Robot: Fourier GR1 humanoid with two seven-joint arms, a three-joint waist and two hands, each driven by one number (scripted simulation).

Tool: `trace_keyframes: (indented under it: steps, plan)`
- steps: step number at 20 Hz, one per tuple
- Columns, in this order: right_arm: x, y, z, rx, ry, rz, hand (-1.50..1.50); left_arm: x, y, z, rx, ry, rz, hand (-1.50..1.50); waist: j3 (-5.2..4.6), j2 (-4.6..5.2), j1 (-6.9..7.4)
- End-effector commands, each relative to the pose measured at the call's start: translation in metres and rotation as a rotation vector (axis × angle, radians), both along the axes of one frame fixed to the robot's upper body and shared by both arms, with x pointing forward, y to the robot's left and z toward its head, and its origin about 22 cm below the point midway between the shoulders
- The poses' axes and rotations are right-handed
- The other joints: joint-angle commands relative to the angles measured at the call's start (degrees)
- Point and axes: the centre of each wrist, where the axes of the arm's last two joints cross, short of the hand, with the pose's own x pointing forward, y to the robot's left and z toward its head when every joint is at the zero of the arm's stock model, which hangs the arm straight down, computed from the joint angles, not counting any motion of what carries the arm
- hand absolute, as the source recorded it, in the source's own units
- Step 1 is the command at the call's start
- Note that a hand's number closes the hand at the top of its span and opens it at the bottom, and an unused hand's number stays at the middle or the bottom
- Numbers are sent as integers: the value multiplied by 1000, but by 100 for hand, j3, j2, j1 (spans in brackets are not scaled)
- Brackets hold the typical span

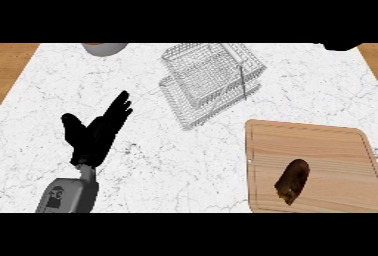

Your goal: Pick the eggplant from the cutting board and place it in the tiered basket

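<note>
— While the eggplant (292,181) lies on the cutting board (325,145), where exactly does it sit?

— Toward the board's lower middle, lying lengthwise and slightly slanted, its upper end leaning right. It is dark brown, and nothing touches it. The wooden board fills the lower right of the head view, flat on the white marbled surface (148,160), and its lower edge runs out of view.

— And the tiered basket (212,80)?

— Up and to the left of the board, apart from it. It is made of light wire mesh, with one tray standing above a wider one, and a thin upright rod shows at its right side. Nothing lies inside either tier as far as I can see.

— Which hands show?

— For certain, the left hand (96,134), at the left side of the view, well apart from both the board and the basket. Its fingers (118,107) are straight and spread, pointing up and to the right, with the thumb out to the left. It holds nothing. The grey forearm (70,195) comes in from the lower edge below it. There is also something dark at the top right corner; I cannot tell what that is, a hand or something else.

— Anything else on the surface?

— A grey round vessel (103,47) cut off at the top edge, left of the basket. Wooden strips (15,65) border the surface on both sides.
</note>
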Motion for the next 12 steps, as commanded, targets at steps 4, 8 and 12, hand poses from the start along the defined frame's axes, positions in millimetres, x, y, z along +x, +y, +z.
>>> trace_keyframes:
  steps: [4, 8, 12]
  plan:
    - [45, 56, -5, 27, 16, -13, 150, -2, 0, 3, 6, 1, -6, 0, 3, 13, 46]
    - [74, 63, -28, 73, 19, 4, 150, 4, -3, 10, 2, -12, -20, 0, 5, 38, 88]
    - [88, 82, -47, 91, 42, 31, 150, -4, -3, -11, -2, -24, -26, 0, 4, 26, 38]
